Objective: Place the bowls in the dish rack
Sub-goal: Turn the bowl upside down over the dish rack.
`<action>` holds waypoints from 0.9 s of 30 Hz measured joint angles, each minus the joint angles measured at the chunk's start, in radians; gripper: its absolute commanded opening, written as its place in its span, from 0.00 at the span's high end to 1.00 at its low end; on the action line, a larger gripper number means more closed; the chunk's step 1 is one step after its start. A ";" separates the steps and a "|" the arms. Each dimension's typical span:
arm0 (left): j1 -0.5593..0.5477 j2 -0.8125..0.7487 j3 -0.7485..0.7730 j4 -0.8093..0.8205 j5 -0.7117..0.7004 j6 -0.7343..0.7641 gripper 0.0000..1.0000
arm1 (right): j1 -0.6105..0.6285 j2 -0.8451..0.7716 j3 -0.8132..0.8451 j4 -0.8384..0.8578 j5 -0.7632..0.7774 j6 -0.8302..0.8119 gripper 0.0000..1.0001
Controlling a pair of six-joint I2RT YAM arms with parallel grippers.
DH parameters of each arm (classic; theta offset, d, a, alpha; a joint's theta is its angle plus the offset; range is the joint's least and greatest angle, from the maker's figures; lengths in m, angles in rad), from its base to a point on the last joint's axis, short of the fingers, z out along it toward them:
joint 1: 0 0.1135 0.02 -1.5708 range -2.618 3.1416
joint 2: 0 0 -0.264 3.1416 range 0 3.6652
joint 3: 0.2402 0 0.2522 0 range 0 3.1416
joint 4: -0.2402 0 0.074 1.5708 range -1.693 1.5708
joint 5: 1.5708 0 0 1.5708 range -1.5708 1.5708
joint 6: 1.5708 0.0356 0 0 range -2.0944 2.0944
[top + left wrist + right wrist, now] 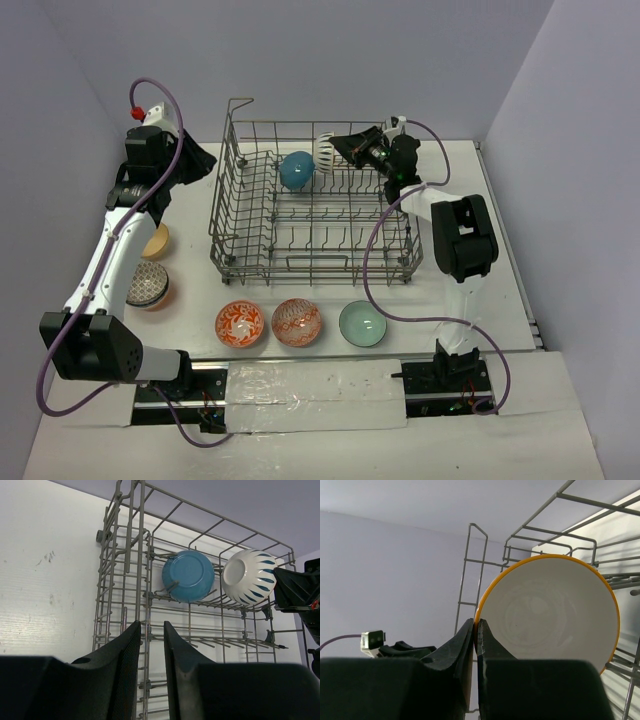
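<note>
Sideways, striped bowl [325,152] on edge, mouth facing right

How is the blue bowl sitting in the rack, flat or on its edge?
On its edge. The blue bowl leans among the upright wires of the rack, its round underside turned sideways rather than down.

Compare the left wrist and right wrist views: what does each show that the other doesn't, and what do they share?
Left wrist only: the teal-blue bowl standing on edge among the tines, the blue-striped outside of the white striped bowl, and the left claw, slightly parted and empty. Right wrist only: that bowl's plain white inside with an orange rim, and the right claw pinching that rim. Both: the dish rack wires and the white striped bowl itself.
</note>
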 measured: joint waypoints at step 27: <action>0.000 0.000 0.000 0.001 0.004 -0.002 0.70 | -0.024 0.000 -0.010 0.014 -0.063 0.025 1.00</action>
